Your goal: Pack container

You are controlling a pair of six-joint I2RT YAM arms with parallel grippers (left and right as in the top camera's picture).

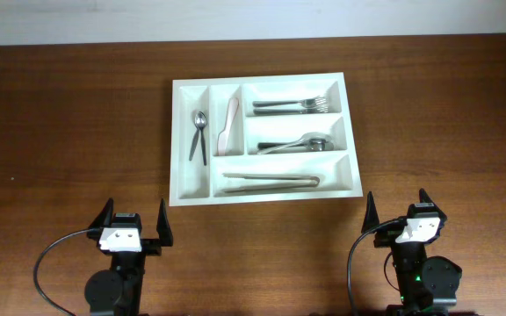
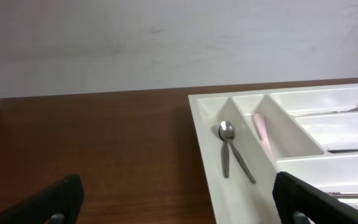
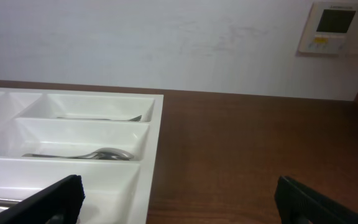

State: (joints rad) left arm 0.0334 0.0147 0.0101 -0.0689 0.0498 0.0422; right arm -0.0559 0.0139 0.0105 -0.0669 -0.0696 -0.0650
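Overhead, I see the container [image 1: 191,182] in the upper centre of the frame on the brown table [image 1: 60,132], with spoons [image 1: 198,136], forks [image 1: 292,105] and tongs [image 1: 271,181] inside. Near the bottom edge, apart from it, the left gripper [image 1: 135,207] and right gripper [image 1: 396,200] both stand spread wide and empty.

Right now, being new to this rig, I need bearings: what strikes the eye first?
A white tray lies centred on the dark table, with forks, spoons and tongs already in its slots. The left gripper and the right gripper hang open at the near edge, clear of it.
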